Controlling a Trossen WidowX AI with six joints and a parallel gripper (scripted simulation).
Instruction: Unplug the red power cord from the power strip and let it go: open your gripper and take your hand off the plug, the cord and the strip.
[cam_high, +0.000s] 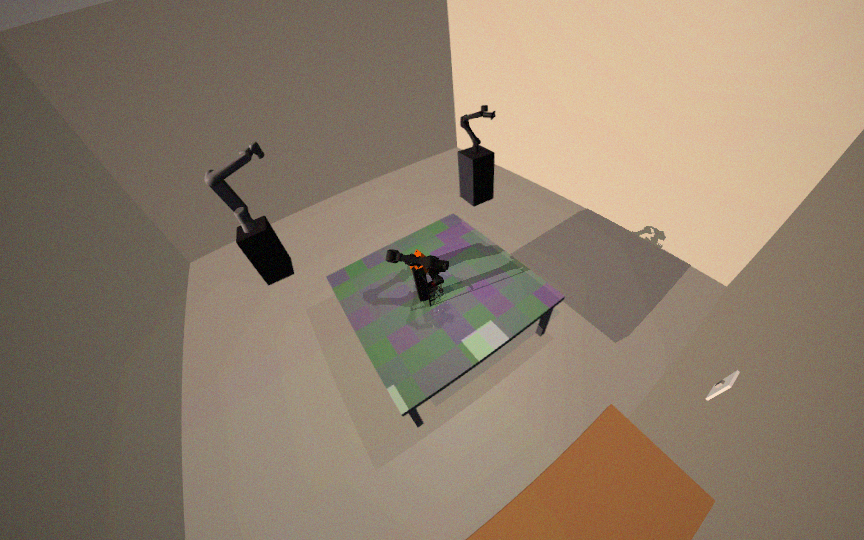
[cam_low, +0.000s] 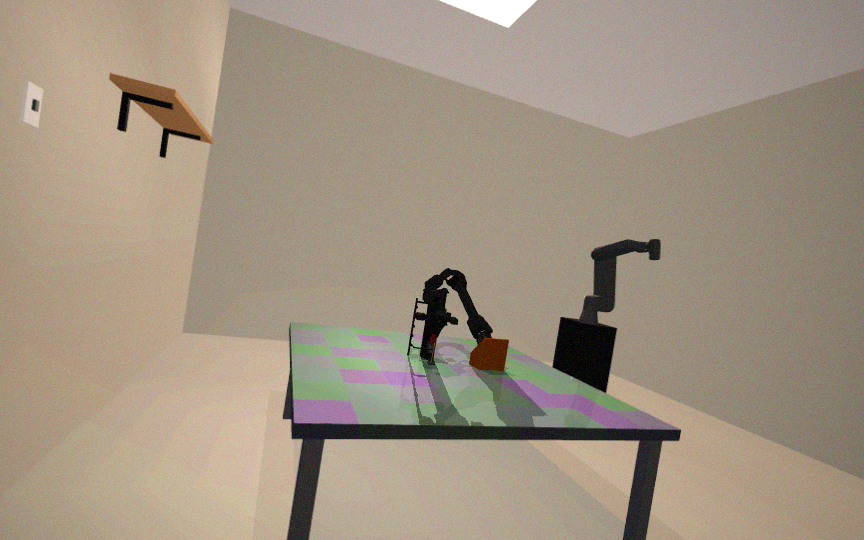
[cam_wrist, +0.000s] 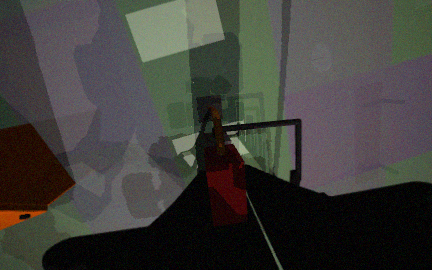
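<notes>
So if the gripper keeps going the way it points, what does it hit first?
Probably the table: the gripper, shut on the red plug, points down at its top. Depth is unclear.

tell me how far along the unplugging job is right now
Done: the tool has reached the red plug and is shut on it, as the wrist view shows. In hand: the grip on the plug; whether it has come free of the power strip cannot be told, as the strip is not clearly visible in any view. Left: pull the plug clear if needed, open the tool, and back away from plug and cord above the table.
</notes>
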